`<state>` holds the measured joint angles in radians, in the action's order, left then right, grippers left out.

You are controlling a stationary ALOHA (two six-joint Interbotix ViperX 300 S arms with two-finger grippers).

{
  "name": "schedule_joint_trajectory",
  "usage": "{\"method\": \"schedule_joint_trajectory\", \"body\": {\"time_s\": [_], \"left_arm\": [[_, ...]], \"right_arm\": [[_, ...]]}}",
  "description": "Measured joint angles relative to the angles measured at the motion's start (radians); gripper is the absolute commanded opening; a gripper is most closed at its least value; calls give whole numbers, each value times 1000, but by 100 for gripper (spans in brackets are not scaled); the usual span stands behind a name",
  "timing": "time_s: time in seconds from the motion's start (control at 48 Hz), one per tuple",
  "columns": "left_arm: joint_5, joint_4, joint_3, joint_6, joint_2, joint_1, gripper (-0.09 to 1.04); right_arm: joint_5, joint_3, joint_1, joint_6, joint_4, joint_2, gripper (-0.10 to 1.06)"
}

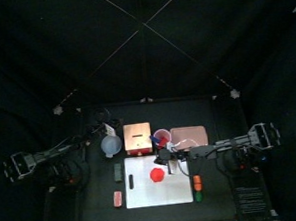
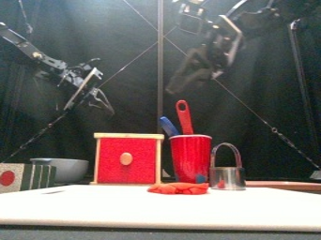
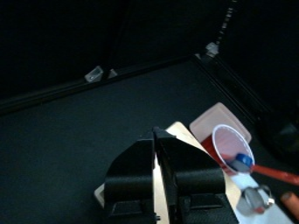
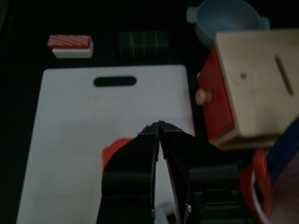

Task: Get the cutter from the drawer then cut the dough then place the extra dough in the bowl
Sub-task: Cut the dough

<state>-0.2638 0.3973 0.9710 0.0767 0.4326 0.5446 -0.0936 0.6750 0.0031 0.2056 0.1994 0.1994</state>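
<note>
- While both arms hang above the table, the left gripper (image 3: 156, 138) and the right gripper (image 4: 156, 131) each show jaws pressed together on nothing.
- The round metal cutter with a wire handle (image 2: 226, 174) stands upright just beside the red plastic cup (image 2: 191, 157).
- It is probably light, stiff and slick, so the arched handle looks like the surest hold.
- The flat red dough (image 2: 178, 188) lies on the white cutting board (image 4: 82, 105) and is likely soft and easily torn.
</note>
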Motion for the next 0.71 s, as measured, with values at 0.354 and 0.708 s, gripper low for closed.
{"method": "schedule_joint_trajectory", "body": {"time_s": [0.354, 0.708], "left_arm": [[-37, -129, 137, 2, 153, -112, 37], [-37, -130, 209, 2, 195, -155, 37]], "right_arm": [[92, 301, -23, -2, -127, 173, 64], [100, 321, -81, -12, -87, 118, 79]]}}
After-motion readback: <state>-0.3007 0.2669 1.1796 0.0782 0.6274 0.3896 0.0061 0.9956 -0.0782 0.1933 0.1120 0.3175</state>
